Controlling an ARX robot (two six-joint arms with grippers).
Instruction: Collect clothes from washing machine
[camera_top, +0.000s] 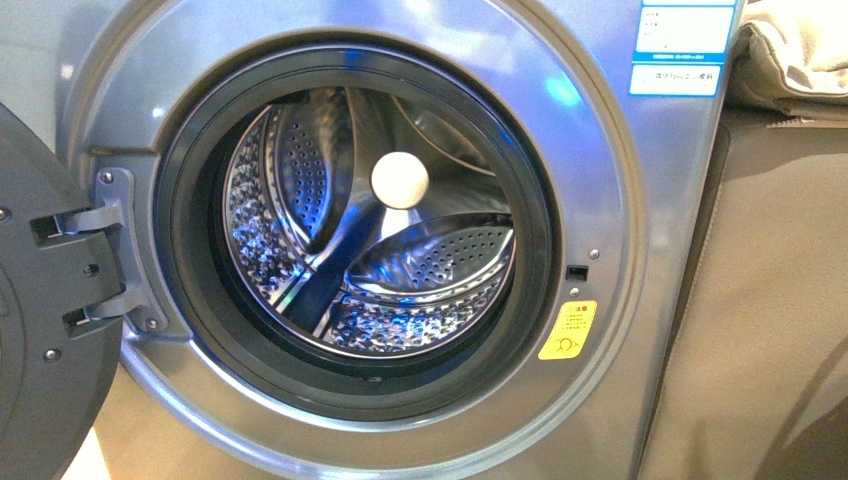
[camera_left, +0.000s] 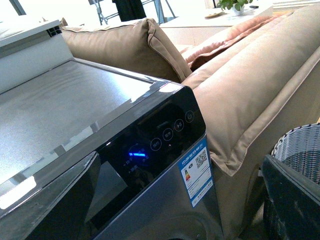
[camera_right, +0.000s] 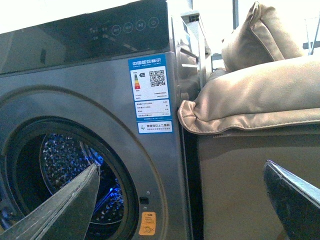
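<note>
Grey-silver front-loading washing machine (camera_top: 640, 250) facing camera, dark round door (camera_top: 50, 330) swung open at left, perforated steel drum (camera_top: 370, 240) exposed. No clothes visible inside. Right gripper (camera_right: 180, 200) fingers spread wide apart. Left gripper state unclear. Beige sofa (camera_right: 260, 100) just beside machine.

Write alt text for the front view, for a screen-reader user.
Grey-silver washing machine with its door swung open at left, showing a perforated steel drum with no clothes visible inside. A blue-white label sits upper right, a yellow sticker beside the porthole, a beige sofa alongside.
</note>
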